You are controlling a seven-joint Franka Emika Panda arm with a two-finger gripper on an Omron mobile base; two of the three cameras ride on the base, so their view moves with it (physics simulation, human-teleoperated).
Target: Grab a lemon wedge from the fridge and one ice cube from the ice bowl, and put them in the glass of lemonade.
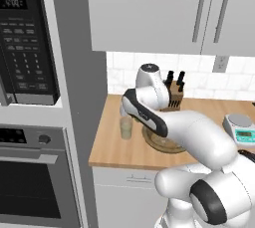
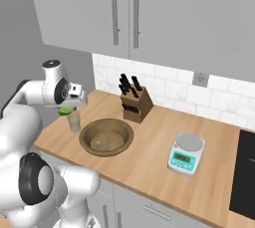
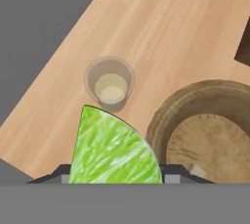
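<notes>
Lemon wedge (image 3: 113, 147), bright green, sits clamped between the jaws of the gripper (image 2: 65, 109), which hangs short of the glass of lemonade (image 3: 110, 84). That glass stands on the wooden counter (image 2: 154, 142) near its left end, just beside the ice bowl (image 2: 106, 137) without touching it. Beyond the ice bowl a knife block (image 2: 135, 103) stands against the tiled wall, and a white and teal scale (image 2: 186, 154) rests well to the bowl's right.

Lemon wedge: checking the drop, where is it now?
The lemon wedge sits clamped in the gripper, short of the glass of lemonade, left of the ice bowl.
</notes>
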